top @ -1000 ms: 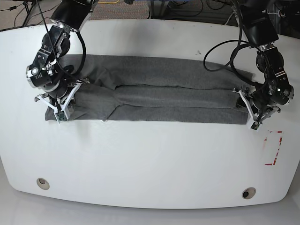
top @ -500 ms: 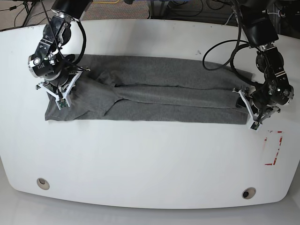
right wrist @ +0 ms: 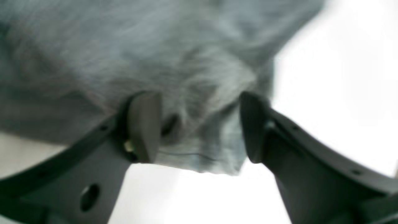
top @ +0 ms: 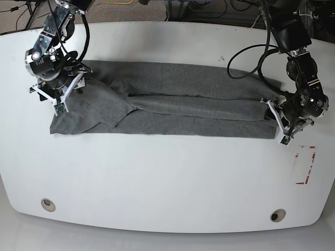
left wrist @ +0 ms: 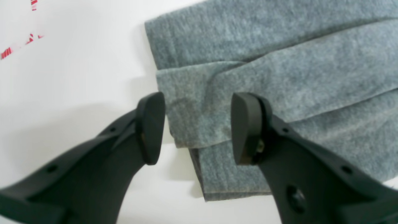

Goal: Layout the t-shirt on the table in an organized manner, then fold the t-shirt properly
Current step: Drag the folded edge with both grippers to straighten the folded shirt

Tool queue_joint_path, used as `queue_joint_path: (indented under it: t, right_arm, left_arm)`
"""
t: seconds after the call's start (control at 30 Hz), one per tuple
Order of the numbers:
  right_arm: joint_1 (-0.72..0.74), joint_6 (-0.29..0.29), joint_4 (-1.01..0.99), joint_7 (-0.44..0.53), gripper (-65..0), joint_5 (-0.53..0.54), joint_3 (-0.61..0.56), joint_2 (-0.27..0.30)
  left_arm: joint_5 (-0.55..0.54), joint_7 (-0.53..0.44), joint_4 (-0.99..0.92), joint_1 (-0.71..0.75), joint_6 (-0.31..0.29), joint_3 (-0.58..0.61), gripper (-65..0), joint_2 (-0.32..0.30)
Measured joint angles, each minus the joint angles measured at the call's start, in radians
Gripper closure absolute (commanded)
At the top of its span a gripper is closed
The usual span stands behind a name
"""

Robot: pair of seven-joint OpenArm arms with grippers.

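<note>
Where the base view's left side a second ago showed the right pincer (top: pixel 56 93) closed and held well above the near-left corner of the t-shirt (top: pixel 172 104), it now sits farther back and higher, over the shirt's left end. Its wrist view shows the jaws spread apart with blurred grey cloth behind and between them, nothing pinched. Under it the cloth has changed: the bunched fold it held has dropped and spread, so the left end now lies as a wider, flatter flap reaching to the near-left corner. The t-shirt itself lies across the middle of the table (top: pixel 167 172) as a long folded band, with a narrower layer running lengthwise along its centre, much as before. Toward the right, the red-and-white tape mark (top: pixel 305 164) sits on the white top just beyond the shirt's right end. The left pincer (top: pixel 285 123) has not shifted: it hovers at the right end of the band, and its wrist view shows the jaws parted, straddling the edge of the upper layer without closing on it, one finger (left wrist: pixel 150 127) over bare table.
</note>
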Motion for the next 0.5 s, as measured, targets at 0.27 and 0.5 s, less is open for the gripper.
queue_joint_path:
  t: [0.27, 0.5]
  right_arm:
    - [0.063, 0.000, 0.001, -0.001, -40.0, 0.002, 0.011, -0.005]
    - [0.129, 0.000, -0.026, 0.003, -25.4, 0.003, 0.005, -0.081]
  left_arm:
    - [0.001, 0.000, 0.002, -0.007, 0.000, -0.003, -32.1, 0.001]
    - [-0.003, 0.002, 0.029, -0.021, 0.000, -0.006, -32.2, 0.005]
